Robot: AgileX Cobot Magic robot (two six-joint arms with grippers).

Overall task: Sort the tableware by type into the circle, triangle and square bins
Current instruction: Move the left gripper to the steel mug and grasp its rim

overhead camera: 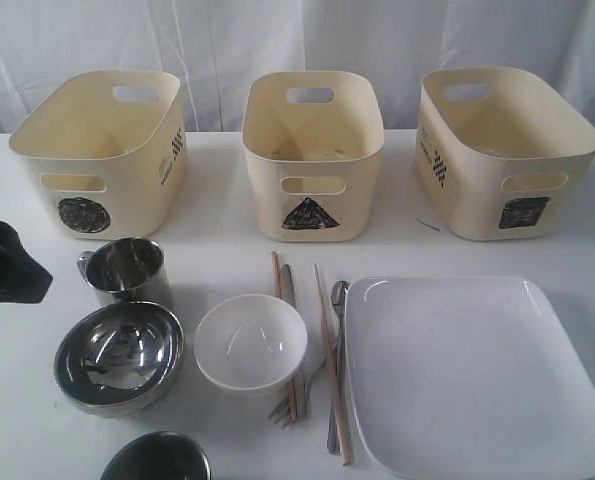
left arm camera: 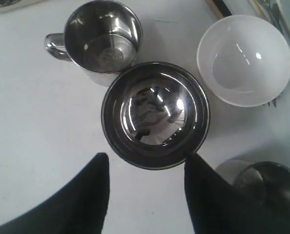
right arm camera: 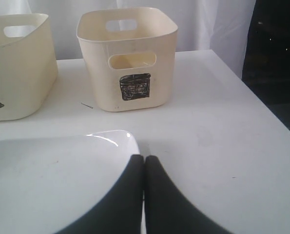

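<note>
The left gripper [left arm camera: 147, 161] is held wide and empty near the steel bowl [left arm camera: 155, 115], set beside the steel mug [left arm camera: 103, 41] and white bowl [left arm camera: 244, 58]. The right gripper [right arm camera: 144, 161] is pressed shut near a corner of the square plate [right arm camera: 52, 180].

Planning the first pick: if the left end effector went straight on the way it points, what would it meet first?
Probably the steel bowl, sitting just ahead of its open fingers; depth is unclear.
</note>
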